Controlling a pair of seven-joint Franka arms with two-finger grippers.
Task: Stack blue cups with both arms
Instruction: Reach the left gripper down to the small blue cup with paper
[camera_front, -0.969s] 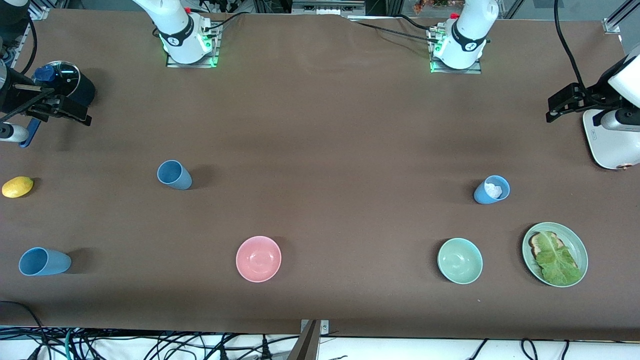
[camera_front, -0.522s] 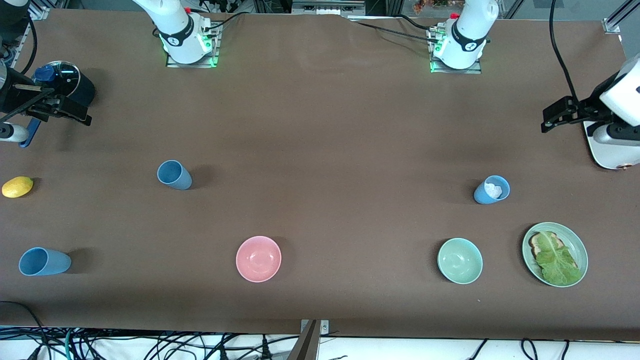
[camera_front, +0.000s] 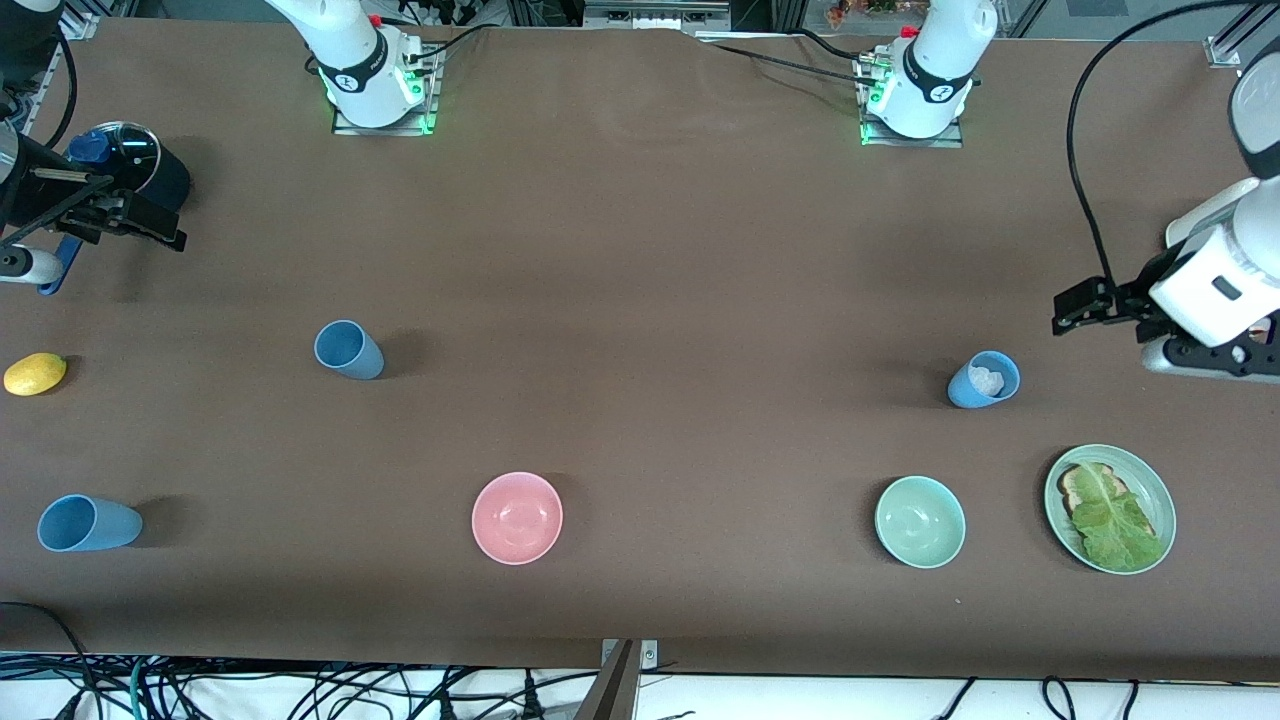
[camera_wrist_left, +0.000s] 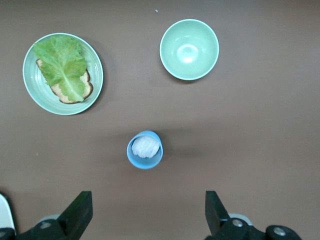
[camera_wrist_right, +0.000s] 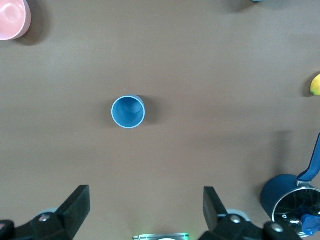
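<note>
**Three cups apart, both grippers spread and empty**

The brown table (camera_front: 640, 250) carries everything, with the two arms based along its robot-side edge. The left gripper (camera_front: 1085, 308) hangs over the table near the edge at the left arm's end, fingers spread wide with nothing between them; the right gripper (camera_front: 150, 228) hangs near the corner at the right arm's end, beside the navy saucepan (camera_front: 135, 160), likewise released and empty.

Along the camera-side edge lie a green plate (camera_front: 1160, 500) with toast and lettuce, a green bowl (camera_front: 920, 521) and a pink bowl (camera_front: 517, 517).

Then the blue cups. One (camera_front: 983, 379) stands toward the left arm's end with something white inside; one (camera_front: 348, 349) stands empty toward the right arm's end; a third (camera_front: 88, 523) sits near the camera-side corner at that end. Smallest, a lemon (camera_front: 34, 373) by the end edge.

The cups look light, stiff and smooth, so they would likely tip or slide under a sideways nudge. Pinching one wall at the rim, one finger inside, seems the safest hold; the white filling may block nesting
</note>
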